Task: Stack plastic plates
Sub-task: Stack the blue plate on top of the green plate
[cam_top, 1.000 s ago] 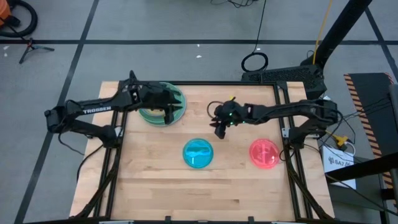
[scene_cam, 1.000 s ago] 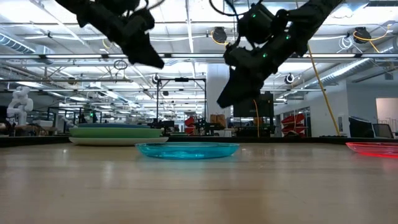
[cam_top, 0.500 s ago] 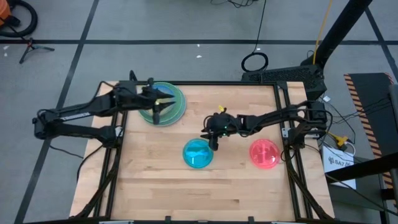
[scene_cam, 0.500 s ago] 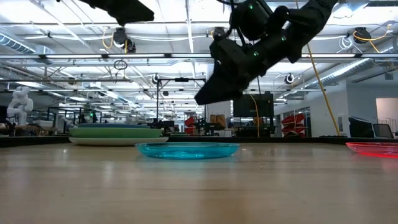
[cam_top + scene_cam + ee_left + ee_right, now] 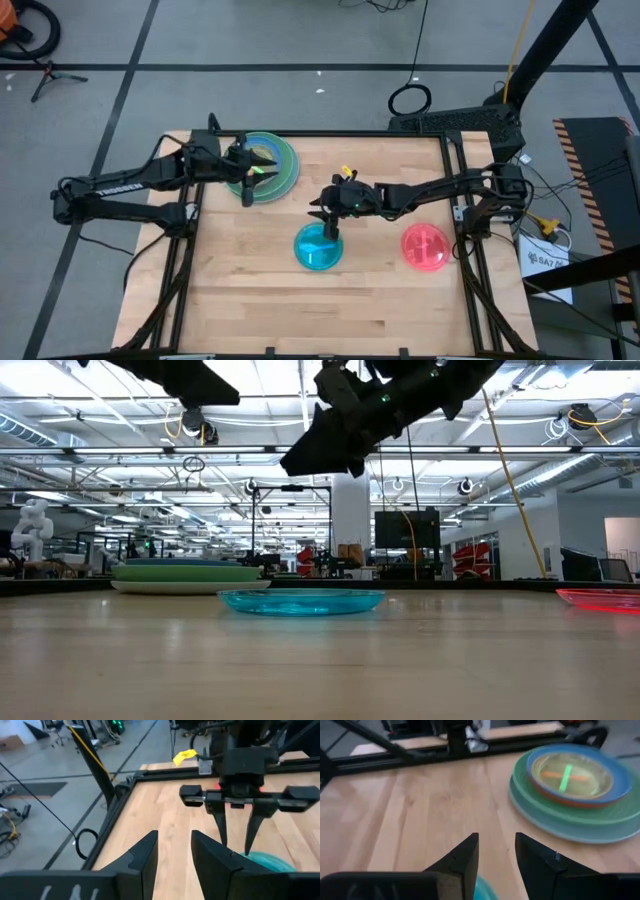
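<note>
High view: the stack of plates [image 5: 268, 165] sits at the far left of the table [image 5: 390, 290], with the larger plates below and a smaller translucent one on top. The left gripper [image 5: 262, 167] hovers over that stack, fingers apart and empty. The cyan plate [image 5: 319, 246] lies flat toward the table's middle, to the right of the stack and nearer the front; the right gripper [image 5: 330, 224] hangs well above its far edge, fingers spread, holding nothing. The pink plate [image 5: 426, 247] lies well apart, further right.
</note>
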You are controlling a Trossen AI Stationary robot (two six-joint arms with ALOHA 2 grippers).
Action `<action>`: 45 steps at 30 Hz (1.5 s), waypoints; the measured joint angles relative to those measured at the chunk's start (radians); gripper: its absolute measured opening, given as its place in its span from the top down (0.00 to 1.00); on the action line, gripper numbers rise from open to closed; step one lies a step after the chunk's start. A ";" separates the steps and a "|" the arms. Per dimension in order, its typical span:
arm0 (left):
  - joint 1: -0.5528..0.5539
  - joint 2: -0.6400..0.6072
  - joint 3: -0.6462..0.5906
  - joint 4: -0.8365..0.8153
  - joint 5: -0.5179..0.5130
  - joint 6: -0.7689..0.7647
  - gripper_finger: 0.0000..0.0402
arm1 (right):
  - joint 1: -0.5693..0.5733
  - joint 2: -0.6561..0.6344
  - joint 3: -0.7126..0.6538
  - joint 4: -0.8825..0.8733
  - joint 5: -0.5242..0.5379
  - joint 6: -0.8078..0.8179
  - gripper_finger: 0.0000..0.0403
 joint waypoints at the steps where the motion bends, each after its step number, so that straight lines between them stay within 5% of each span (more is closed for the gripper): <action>1: 0.000 -0.004 -0.001 0.006 -0.006 0.000 0.69 | 0.003 0.000 0.002 0.004 0.007 -0.008 0.70; 10: 0.001 -0.031 -0.001 0.032 -0.017 0.016 0.69 | 0.005 0.085 0.012 0.129 0.005 -0.012 0.70; 22: 0.001 -0.041 -0.001 -0.011 -0.017 0.055 0.69 | 0.005 0.198 0.166 -0.402 0.001 0.001 0.70; 35: 0.001 -0.042 -0.001 -0.040 -0.017 0.069 0.69 | -0.011 0.245 0.167 -0.420 -0.025 0.020 0.54; 45: 0.001 -0.042 -0.001 -0.053 -0.017 0.078 0.69 | -0.040 0.307 0.167 -0.396 -0.127 0.043 0.54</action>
